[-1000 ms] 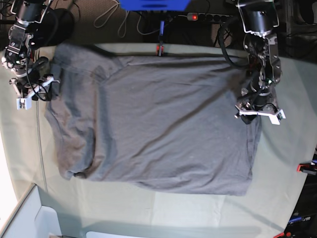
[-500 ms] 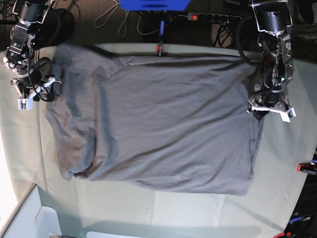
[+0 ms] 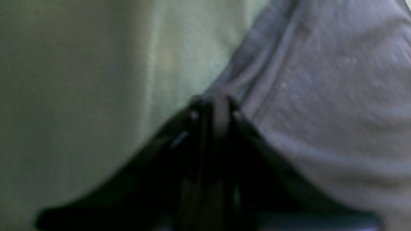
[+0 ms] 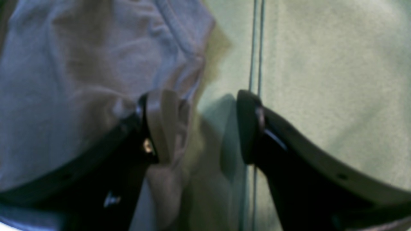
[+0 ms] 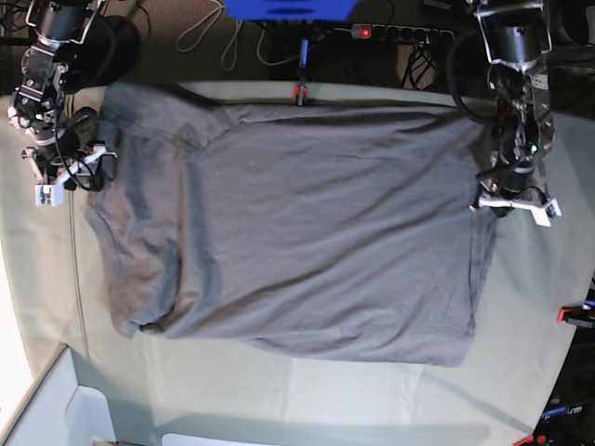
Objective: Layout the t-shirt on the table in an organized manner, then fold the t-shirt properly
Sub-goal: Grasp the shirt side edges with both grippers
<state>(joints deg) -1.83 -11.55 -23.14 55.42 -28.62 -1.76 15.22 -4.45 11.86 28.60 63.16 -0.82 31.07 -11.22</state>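
The right gripper [image 5: 65,172] is standing partly open at the t-shirt's [image 5: 307,232] sleeve edge, one finger [image 4: 160,125] over cloth, gripping nothing. The grey shirt is lying spread flat across the table [image 5: 539,307]. The left gripper [image 5: 507,200] is pinching the shirt's hem, jaws closed.

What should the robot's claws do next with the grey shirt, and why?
Probably close the right claw: it is partly open at the t-shirt edge, one finger on cloth, while the left claw already looks pinched on the opposite hem. Then both could pull it flat.
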